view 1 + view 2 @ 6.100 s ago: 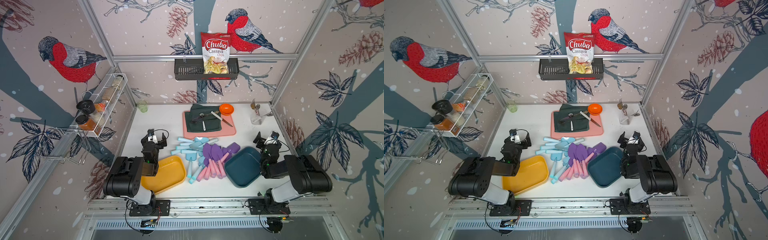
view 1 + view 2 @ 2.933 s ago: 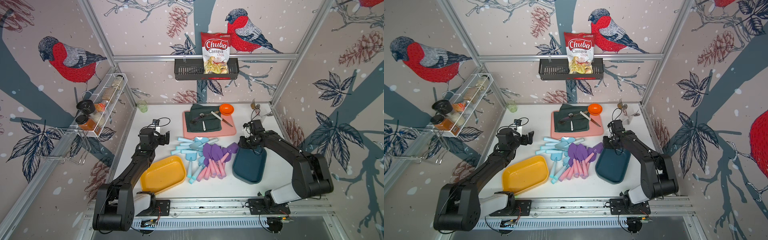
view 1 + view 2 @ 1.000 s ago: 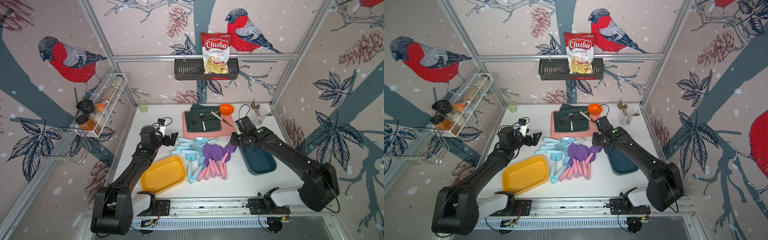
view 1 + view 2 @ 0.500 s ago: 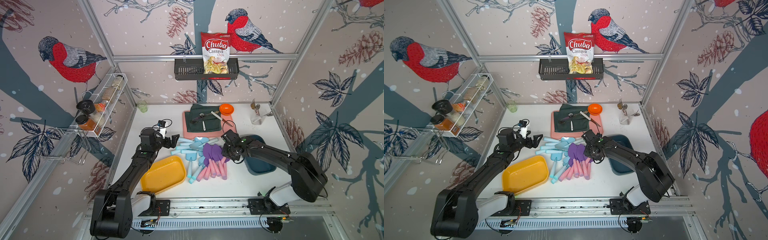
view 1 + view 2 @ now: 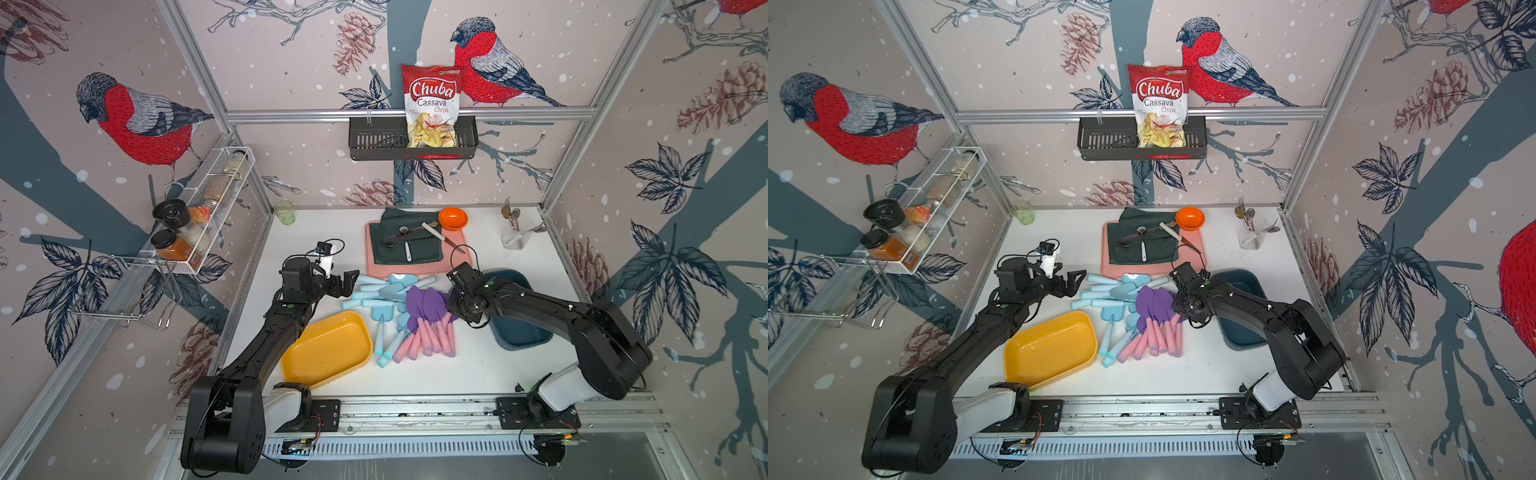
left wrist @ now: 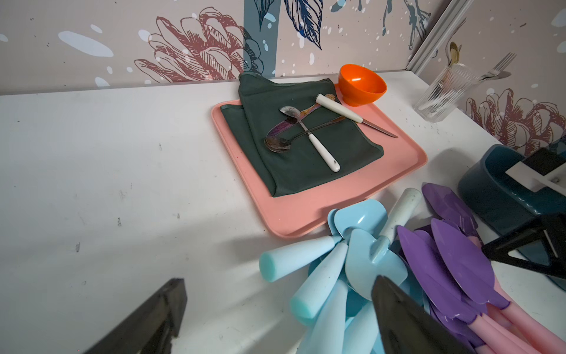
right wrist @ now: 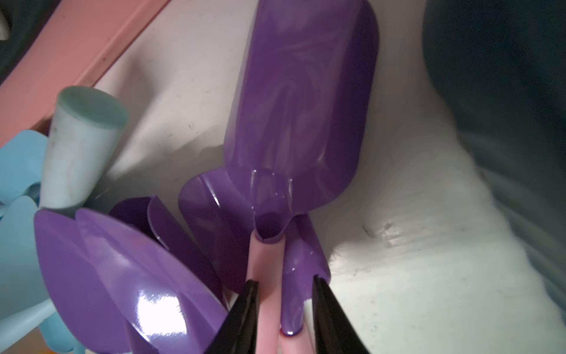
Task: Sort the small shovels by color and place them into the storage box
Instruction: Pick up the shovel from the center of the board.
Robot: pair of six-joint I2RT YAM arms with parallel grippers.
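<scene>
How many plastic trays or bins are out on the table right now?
3: a yellow bin at front left, a dark teal bin at right, partly covered by an arm, and a pink tray at back centre. No others seem hidden.

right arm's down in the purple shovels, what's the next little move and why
Probably settle a little and close the jaws: the right gripper has its jaws still part open around the pink handle of a purple-bladed plastic shovel whose blade overlaps its neighbours, beside the dark teal storage tray.

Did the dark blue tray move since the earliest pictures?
Yes. The dark blue tray now lies farther from the pile of purple shovels, toward the wall on the robot's right, turned lengthwise, and nearer the pink tray.
</scene>
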